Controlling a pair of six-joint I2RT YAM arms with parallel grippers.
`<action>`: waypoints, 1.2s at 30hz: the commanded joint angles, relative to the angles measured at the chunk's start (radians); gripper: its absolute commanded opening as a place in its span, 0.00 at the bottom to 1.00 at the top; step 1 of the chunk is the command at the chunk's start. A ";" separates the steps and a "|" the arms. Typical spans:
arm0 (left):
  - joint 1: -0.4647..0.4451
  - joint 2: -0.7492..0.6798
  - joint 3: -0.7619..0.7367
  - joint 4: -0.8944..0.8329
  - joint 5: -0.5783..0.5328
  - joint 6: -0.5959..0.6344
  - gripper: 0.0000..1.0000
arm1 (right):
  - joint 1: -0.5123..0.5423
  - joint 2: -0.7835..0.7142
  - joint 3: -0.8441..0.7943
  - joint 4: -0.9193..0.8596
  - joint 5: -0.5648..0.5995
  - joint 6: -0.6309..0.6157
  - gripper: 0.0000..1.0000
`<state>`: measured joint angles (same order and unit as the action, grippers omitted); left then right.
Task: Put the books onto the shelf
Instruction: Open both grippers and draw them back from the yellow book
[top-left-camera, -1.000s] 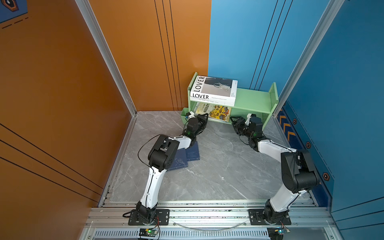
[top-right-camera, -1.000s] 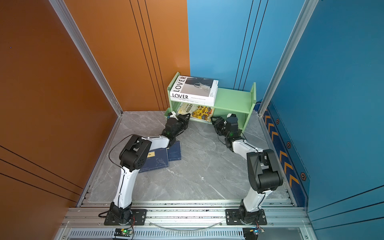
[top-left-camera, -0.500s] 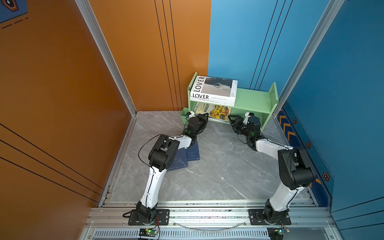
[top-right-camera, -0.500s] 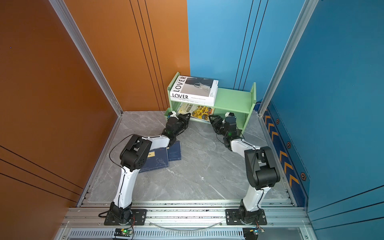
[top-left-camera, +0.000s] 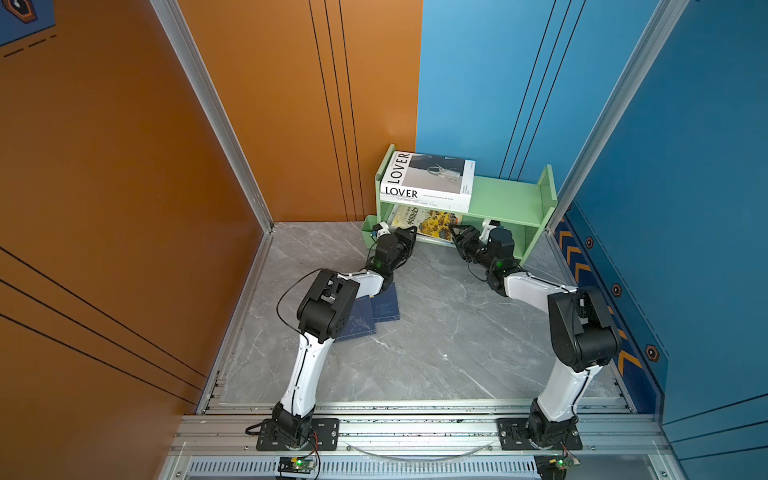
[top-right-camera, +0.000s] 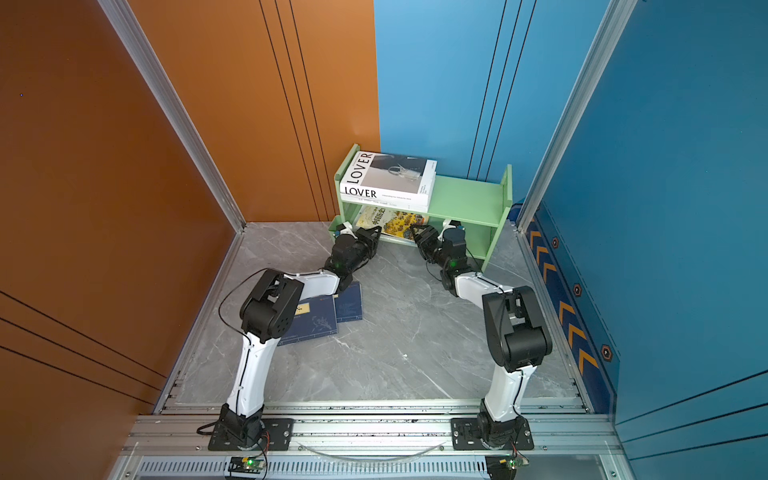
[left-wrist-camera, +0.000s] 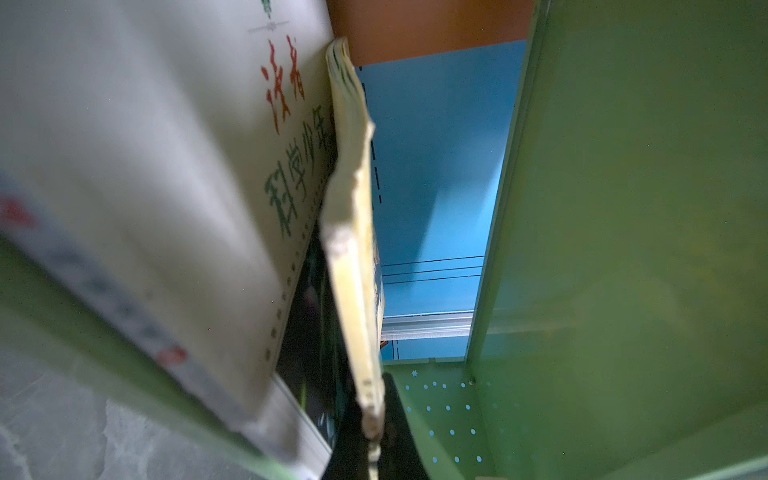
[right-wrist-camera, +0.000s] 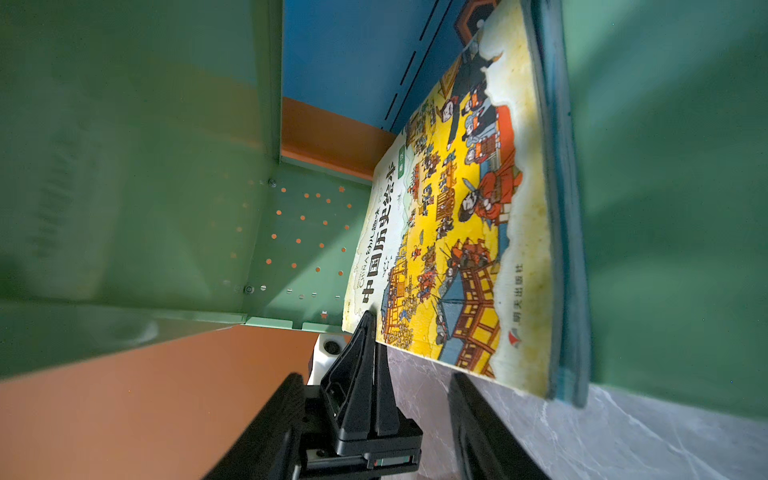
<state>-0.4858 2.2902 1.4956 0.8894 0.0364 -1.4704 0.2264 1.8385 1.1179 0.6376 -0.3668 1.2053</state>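
Grey marble tabletop (top-left-camera: 436, 340), orange wall (top-left-camera: 270, 104), blue wall (top-left-camera: 478, 83). On the light green wooden shelf (top-left-camera: 511, 199), lower tier, the yellow illustrated book (top-left-camera: 432, 222) lies cover-up, title edge leftward. The left gripper (top-left-camera: 409, 232) pinches its corner, and the right gripper (top-left-camera: 457, 235) gapes empty.

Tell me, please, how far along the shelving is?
Done: the LOVER book lies on a white book on the top tier of the shelf. In hand: the left gripper is shut on the yellow illustrated book, which overhangs the lower tier atop a teal book; the right gripper is open beside it. Left: two navy books on the floor.
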 joint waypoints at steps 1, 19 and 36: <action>-0.011 0.021 0.037 0.005 -0.026 0.019 0.03 | 0.008 0.036 0.038 0.026 -0.004 0.011 0.58; -0.011 0.017 0.023 0.003 -0.026 0.020 0.06 | 0.014 0.052 0.052 -0.066 0.058 -0.021 0.58; -0.006 0.003 0.005 0.000 -0.016 0.025 0.15 | 0.018 0.054 0.073 -0.210 0.109 -0.062 0.57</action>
<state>-0.4858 2.2932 1.4967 0.8799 0.0296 -1.4631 0.2379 1.8927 1.1812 0.5053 -0.2985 1.1759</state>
